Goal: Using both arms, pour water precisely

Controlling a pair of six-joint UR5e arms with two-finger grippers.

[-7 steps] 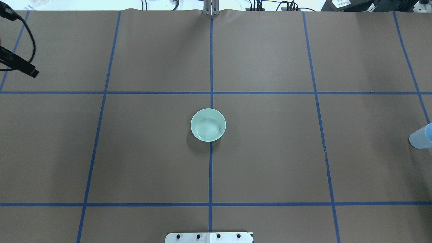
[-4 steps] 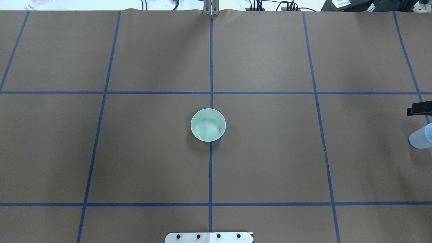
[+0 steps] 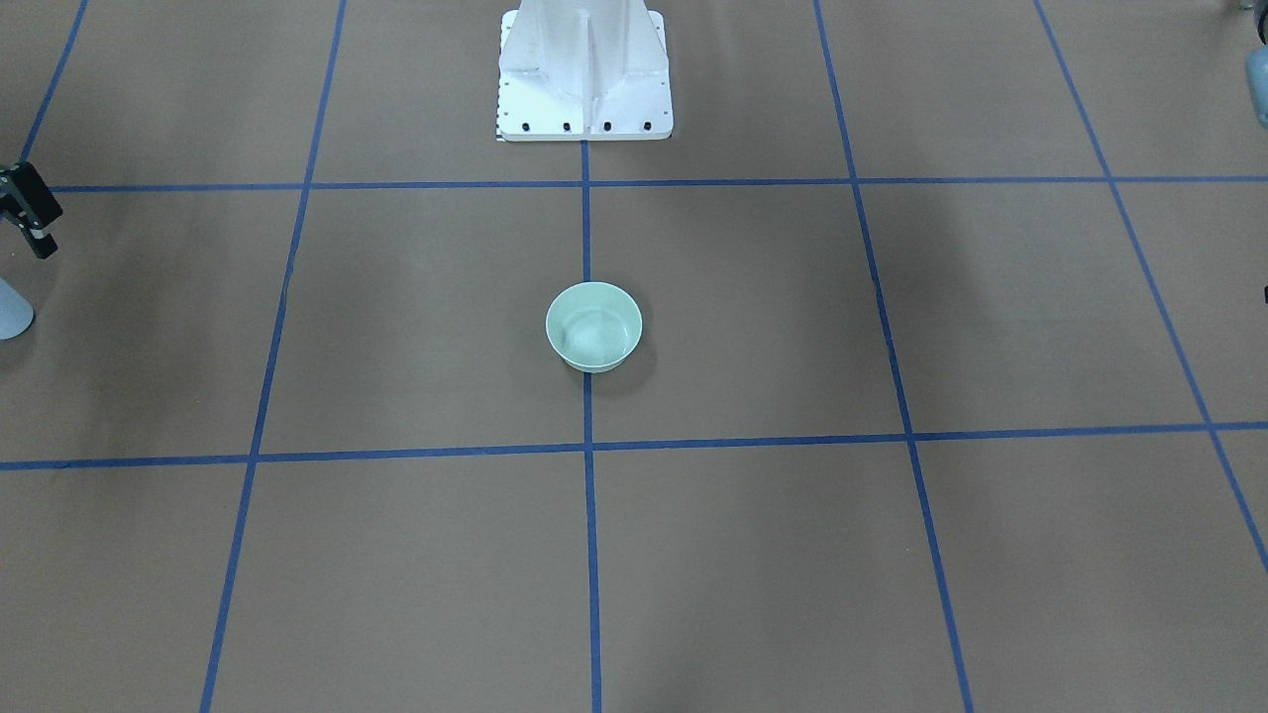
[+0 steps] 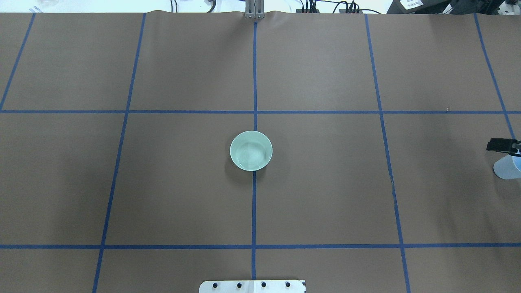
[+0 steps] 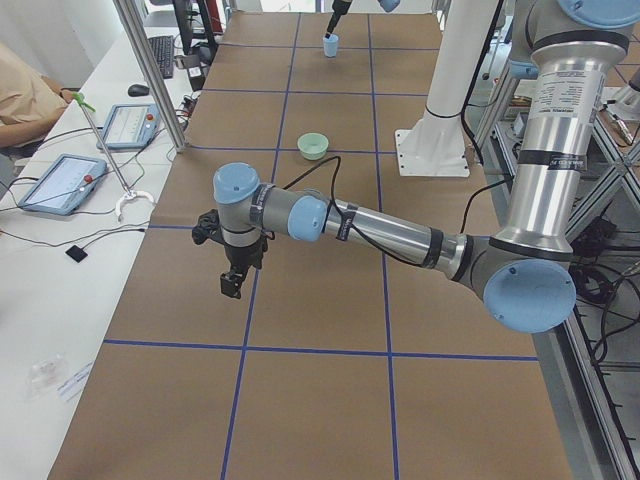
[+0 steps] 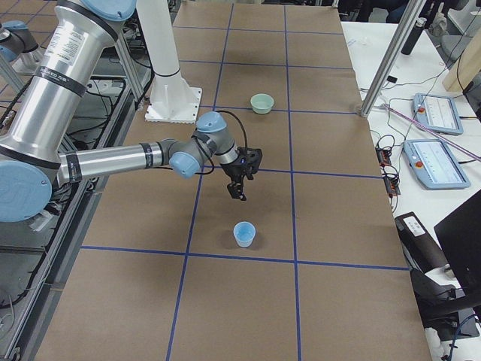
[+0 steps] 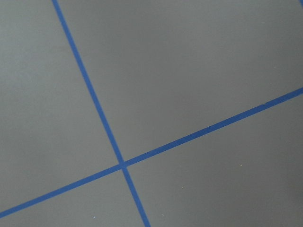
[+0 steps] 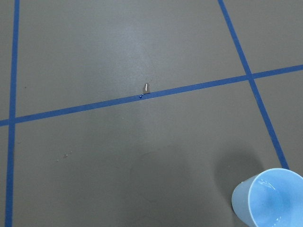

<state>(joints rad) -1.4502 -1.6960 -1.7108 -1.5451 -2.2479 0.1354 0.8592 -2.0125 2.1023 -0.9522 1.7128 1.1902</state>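
The pale green bowl (image 4: 251, 150) stands at the table's middle, also in the front view (image 3: 593, 327); a faint glint inside may be water. The light-blue cup (image 4: 508, 169) stands upright at the right edge, and shows in the right wrist view (image 8: 267, 198) at the lower right corner. A silvery drop (image 8: 146, 88) lies on a tape line. My right gripper (image 4: 502, 145) hovers just beyond the cup, apart from it (image 6: 239, 184); it is wide open. My left gripper (image 5: 232, 280) hangs over bare table far left of the bowl; it is wide open.
The white bolted pedestal (image 3: 584, 69) stands at the robot's side of the table. Blue tape lines cross the brown cover (image 4: 325, 183). A metal post (image 5: 150, 80) and tablets (image 5: 60, 182) stand at the operators' side.
In the overhead view the left gripper left the frame at the left edge. The right gripper came in at the right edge and moved down close to the cup.
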